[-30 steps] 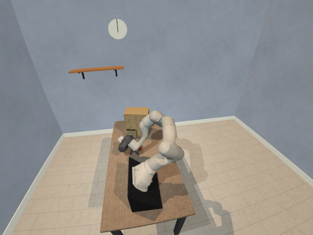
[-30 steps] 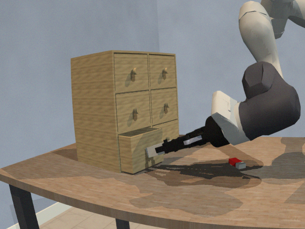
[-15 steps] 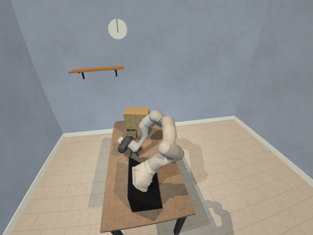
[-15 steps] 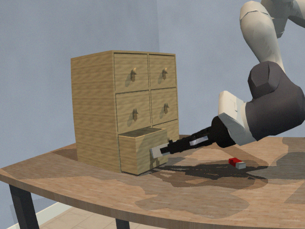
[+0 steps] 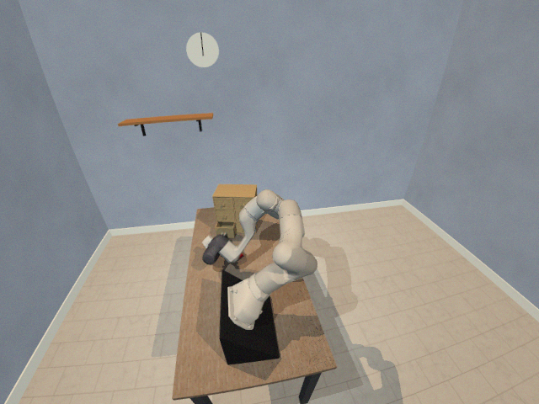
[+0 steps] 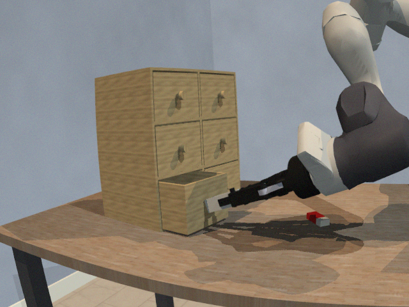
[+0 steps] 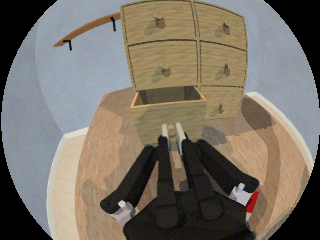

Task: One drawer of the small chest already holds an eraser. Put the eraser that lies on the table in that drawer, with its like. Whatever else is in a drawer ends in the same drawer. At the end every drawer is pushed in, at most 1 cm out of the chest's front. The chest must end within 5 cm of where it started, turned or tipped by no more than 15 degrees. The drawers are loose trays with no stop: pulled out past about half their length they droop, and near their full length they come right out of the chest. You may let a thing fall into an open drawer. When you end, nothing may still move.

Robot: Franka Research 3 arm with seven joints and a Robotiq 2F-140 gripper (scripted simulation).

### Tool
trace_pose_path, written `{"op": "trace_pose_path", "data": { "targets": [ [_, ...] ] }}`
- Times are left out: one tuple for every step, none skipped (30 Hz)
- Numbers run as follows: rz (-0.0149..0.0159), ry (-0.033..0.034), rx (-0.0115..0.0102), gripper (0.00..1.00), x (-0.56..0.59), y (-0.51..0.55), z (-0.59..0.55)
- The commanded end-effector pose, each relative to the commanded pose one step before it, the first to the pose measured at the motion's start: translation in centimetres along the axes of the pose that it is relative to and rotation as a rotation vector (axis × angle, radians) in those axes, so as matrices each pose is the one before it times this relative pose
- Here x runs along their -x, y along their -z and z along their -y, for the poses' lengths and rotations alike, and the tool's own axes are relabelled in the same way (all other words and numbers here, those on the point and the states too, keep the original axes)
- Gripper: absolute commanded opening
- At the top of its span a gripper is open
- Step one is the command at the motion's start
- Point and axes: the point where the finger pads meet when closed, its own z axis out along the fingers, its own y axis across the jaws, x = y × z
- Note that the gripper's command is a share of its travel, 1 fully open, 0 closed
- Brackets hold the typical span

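We had fingers pinching the btm-left drawer's knob, lower ctr of wrist frame, mid-pull; next prob. needed a look inside, w/o overpulling.

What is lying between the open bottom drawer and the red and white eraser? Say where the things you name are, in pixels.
On the table [image 5: 209, 369] [image 6: 99, 244] [image 7: 95, 165], a dark shadow [image 6: 280, 229] lies there in the exterior view; above it reaches the gripper [image 6: 213, 202] [image 7: 171, 129], fingers around the drawer's knob [image 7: 172, 134].
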Motion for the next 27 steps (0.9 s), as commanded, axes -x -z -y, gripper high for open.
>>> {"op": "trace_pose_path", "data": {
  "targets": [
    [0.00141, -0.00626, 0.00208, 0.08, 0.149, 0.242, 0.004],
    [0.00000, 0.00000, 0.00000, 0.08, 0.002, 0.006, 0.000],
    [0.00000, 0.00000, 0.00000, 0.08, 0.001, 0.004, 0.000],
    [0.00000, 0.00000, 0.00000, 0.08, 0.001, 0.002, 0.000],
    [0.00000, 0.00000, 0.00000, 0.08, 0.000, 0.001, 0.000],
    [0.00000, 0.00000, 0.00000, 0.08, 0.000, 0.000, 0.000],
    [0.00000, 0.00000, 0.00000, 0.08, 0.000, 0.000, 0.000],
    [0.00000, 0.00000, 0.00000, 0.08, 0.000, 0.000, 0.000],
    [0.00000, 0.00000, 0.00000, 0.08, 0.000, 0.000, 0.000],
    [0.00000, 0.00000, 0.00000, 0.08, 0.000, 0.000, 0.000],
    [0.00000, 0.00000, 0.00000, 0.08, 0.000, 0.000, 0.000],
    [0.00000, 0.00000, 0.00000, 0.08, 0.000, 0.000, 0.000],
    [0.00000, 0.00000, 0.00000, 0.08, 0.000, 0.000, 0.000],
    [0.00000, 0.00000, 0.00000, 0.08, 0.000, 0.000, 0.000],
    [0.00000, 0.00000, 0.00000, 0.08, 0.000, 0.000, 0.000],
    [0.00000, 0.00000, 0.00000, 0.08, 0.000, 0.000, 0.000],
    [0.00000, 0.00000, 0.00000, 0.08, 0.000, 0.000, 0.000],
    [0.00000, 0.00000, 0.00000, 0.10, 0.000, 0.000, 0.000],
    [0.00000, 0.00000, 0.00000, 0.10, 0.000, 0.000, 0.000],
    [0.00000, 0.00000, 0.00000, 0.13, 0.000, 0.000, 0.000],
    [0.00000, 0.00000, 0.00000, 0.13, 0.000, 0.000, 0.000],
    [0.00000, 0.00000, 0.00000, 0.15, 0.000, 0.000, 0.000],
    [0.00000, 0.00000, 0.00000, 0.15, 0.000, 0.000, 0.000],
    [0.00000, 0.00000, 0.00000, 0.18, 0.000, 0.000, 0.000],
    [0.00000, 0.00000, 0.00000, 0.18, 0.000, 0.000, 0.000],
    [0.00000, 0.00000, 0.00000, 0.20, 0.000, 0.000, 0.000],
    [0.00000, 0.00000, 0.00000, 0.20, 0.000, 0.000, 0.000]
  ]
}}
